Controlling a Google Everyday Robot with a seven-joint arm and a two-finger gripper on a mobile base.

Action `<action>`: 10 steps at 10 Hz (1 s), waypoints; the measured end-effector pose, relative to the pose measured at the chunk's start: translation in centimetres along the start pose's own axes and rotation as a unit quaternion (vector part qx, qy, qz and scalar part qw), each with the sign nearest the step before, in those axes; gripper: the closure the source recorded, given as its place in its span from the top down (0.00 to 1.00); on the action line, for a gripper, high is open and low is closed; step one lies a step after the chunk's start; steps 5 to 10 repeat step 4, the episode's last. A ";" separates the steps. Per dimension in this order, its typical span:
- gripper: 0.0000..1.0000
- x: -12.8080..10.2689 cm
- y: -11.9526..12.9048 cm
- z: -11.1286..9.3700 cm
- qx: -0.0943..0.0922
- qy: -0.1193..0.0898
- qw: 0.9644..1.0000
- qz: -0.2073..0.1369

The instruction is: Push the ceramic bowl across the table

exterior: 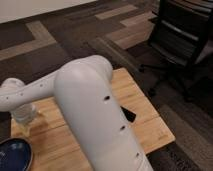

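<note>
The ceramic bowl (14, 155), dark navy and glossy, sits at the near left corner of the wooden table (140, 107), cut off by the frame's bottom edge. My white arm (95, 115) sweeps across the middle of the view and hides much of the tabletop. The gripper (23, 116) hangs from the wrist at the far left, just above the table's left side and a little beyond the bowl, apart from it.
A small black flat object (129, 114) lies on the table just right of my arm. A black office chair (182, 37) stands on the carpet at the upper right. Patterned grey and tan carpet surrounds the table.
</note>
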 end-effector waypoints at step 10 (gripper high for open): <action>0.65 -3.4 1.7 -2.5 0.015 0.002 0.997 -0.077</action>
